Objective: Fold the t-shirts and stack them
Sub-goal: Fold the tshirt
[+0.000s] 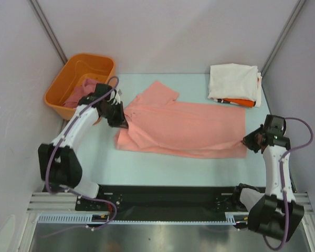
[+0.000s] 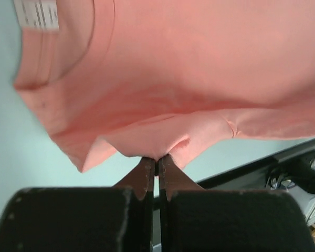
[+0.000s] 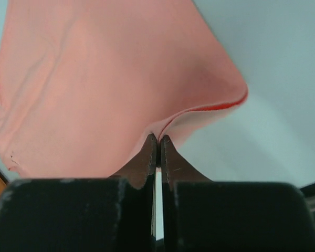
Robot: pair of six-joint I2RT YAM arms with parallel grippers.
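Observation:
A salmon-pink t-shirt [image 1: 184, 126] lies spread across the middle of the table, folded lengthwise with one sleeve pointing to the back. My left gripper [image 1: 124, 122] is shut on its left end near the collar; the pinched cloth [image 2: 157, 142] bunches right above the fingertips. At the shirt's right edge my right gripper [image 1: 247, 140] is shut on the hem [image 3: 163, 128]. A darker rose-pink t-shirt [image 1: 80, 94] lies crumpled in the orange tub. Folded cream-white [image 1: 233, 81] and orange [image 1: 239, 102] t-shirts are stacked at the back right.
The orange plastic tub [image 1: 73, 68] stands at the back left, just behind my left arm. Grey walls close the table on three sides. A black rail [image 1: 163, 197] runs along the near edge between the arm bases.

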